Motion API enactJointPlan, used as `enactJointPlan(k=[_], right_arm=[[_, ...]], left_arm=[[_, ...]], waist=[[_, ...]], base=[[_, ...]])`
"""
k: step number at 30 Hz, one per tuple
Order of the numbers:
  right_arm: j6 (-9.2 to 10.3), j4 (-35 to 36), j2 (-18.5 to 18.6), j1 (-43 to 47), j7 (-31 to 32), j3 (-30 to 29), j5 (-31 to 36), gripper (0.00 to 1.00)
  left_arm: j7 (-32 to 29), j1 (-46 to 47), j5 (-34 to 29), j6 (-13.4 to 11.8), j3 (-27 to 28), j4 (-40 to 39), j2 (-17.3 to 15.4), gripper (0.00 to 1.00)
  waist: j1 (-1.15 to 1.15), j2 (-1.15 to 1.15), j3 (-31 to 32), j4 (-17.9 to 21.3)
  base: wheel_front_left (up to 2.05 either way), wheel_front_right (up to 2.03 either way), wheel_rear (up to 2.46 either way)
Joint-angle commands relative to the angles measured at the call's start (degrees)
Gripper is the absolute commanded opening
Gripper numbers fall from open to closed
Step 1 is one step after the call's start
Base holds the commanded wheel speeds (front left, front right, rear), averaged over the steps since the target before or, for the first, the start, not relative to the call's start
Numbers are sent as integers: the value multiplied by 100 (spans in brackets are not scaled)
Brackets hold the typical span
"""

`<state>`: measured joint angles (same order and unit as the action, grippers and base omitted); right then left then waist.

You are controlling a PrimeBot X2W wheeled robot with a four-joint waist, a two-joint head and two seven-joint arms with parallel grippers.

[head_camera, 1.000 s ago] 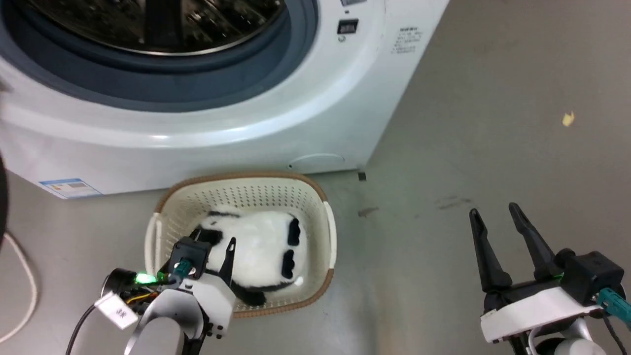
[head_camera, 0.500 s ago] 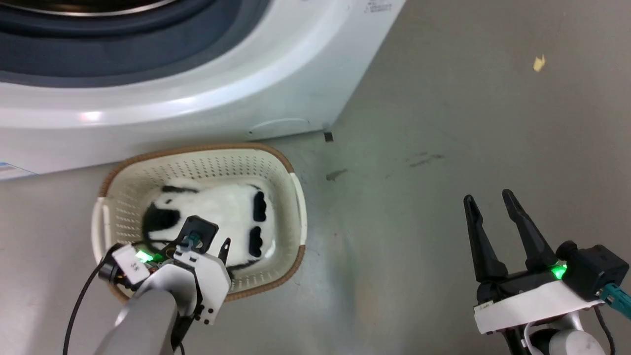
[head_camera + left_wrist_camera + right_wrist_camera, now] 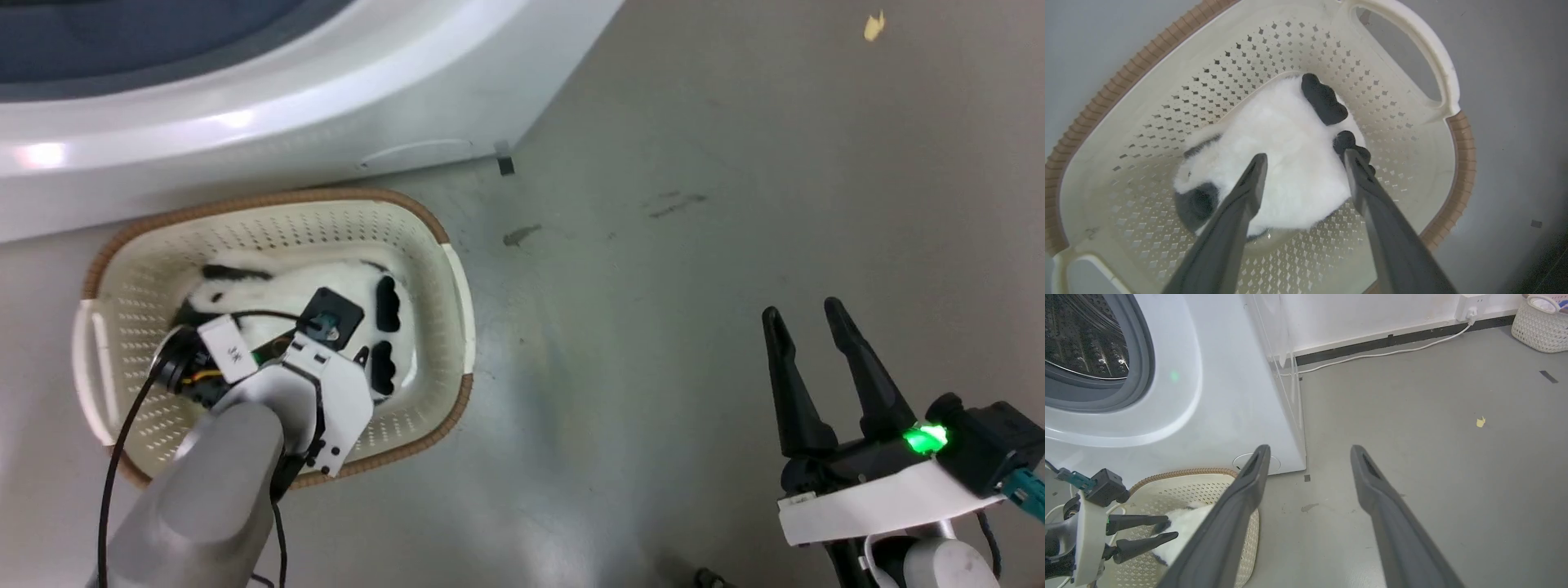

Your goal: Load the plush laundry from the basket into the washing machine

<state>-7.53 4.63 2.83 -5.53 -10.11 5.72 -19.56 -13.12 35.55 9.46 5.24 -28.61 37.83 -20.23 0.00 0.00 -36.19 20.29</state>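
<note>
Left arm (image 3: 214, 465) pointing down, right arm (image 3: 878, 500) forward, jaws parted

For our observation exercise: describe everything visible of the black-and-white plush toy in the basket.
The fluffy white plush toy with black patches looks soft and long-furred. Two black oval patches sit at one end, a larger dark patch at the other. It lies on the bottom of the cream perforated plastic basket with a brown woven-look rim. The left gripper hangs over it, jaws open astride its white middle; whether they touch it cannot be told.
</note>
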Motion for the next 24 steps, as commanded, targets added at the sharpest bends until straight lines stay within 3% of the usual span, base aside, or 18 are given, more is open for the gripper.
enactJointPlan(k=[1,12,23,24], right_arm=[[3,56,3,-114,-58,11,-81,100],[3,209,4,-226,-213,84,-461,100],[4,313,4,-295,-345,35,-667,100],[4,300,4,-308,-357,37,-683,100]], left_arm=[[-46,185,41,15,-103,102,-65,100],[-542,1184,243,41,-627,971,-453,100],[-769,1710,411,110,-1166,1722,-618,100],[-761,1740,448,100,-1191,1793,-619,34]], waist=[[0,0,-112,67],[0,0,-863,278],[0,0,-1362,511],[0,0,-1392,540]], base=[[0,0,0],[0,0,0],[0,0,0],[0,0,0]])
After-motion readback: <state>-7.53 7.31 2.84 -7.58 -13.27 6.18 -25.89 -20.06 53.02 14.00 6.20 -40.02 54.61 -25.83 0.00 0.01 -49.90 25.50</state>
